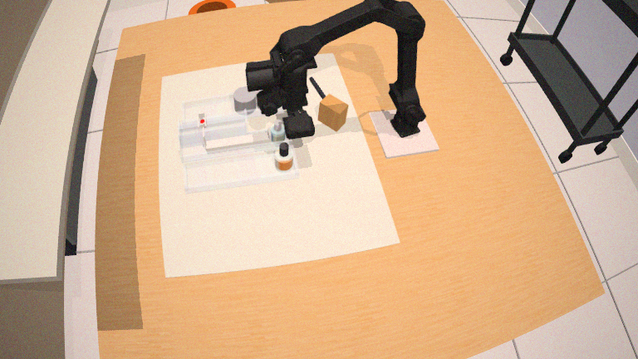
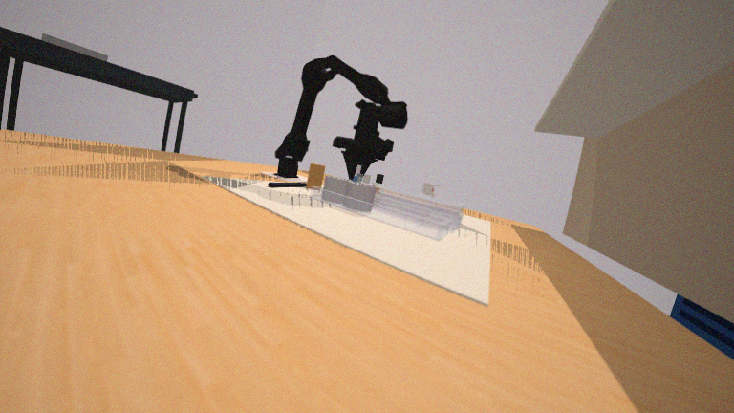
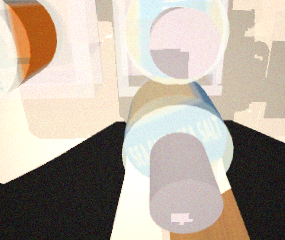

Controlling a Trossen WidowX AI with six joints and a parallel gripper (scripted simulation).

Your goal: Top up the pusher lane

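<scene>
My gripper [image 1: 299,125] is shut on a pale blue clear jar with a grey lid [image 3: 182,180], held upright at the front end of the clear pusher rack [image 1: 223,137]. In the top view the gripper hides this jar. A matching pale blue jar with a grey lid [image 1: 277,132] stands at the front of the sprung lane, just ahead of the held jar in the wrist view [image 3: 177,34]. I cannot tell whether the two jars touch. An orange jar with a black lid [image 1: 283,157] stands at the front of the neighbouring lane and shows at the left of the wrist view [image 3: 22,43].
A small white tag with a red dot [image 1: 202,120] stands at the back of the rack. A grey cylinder [image 1: 244,100] stands in the rack's far lane. A brown box [image 1: 332,111] and a black stick [image 1: 317,86] lie to the right of the gripper. The arm's base [image 1: 406,125] is further right.
</scene>
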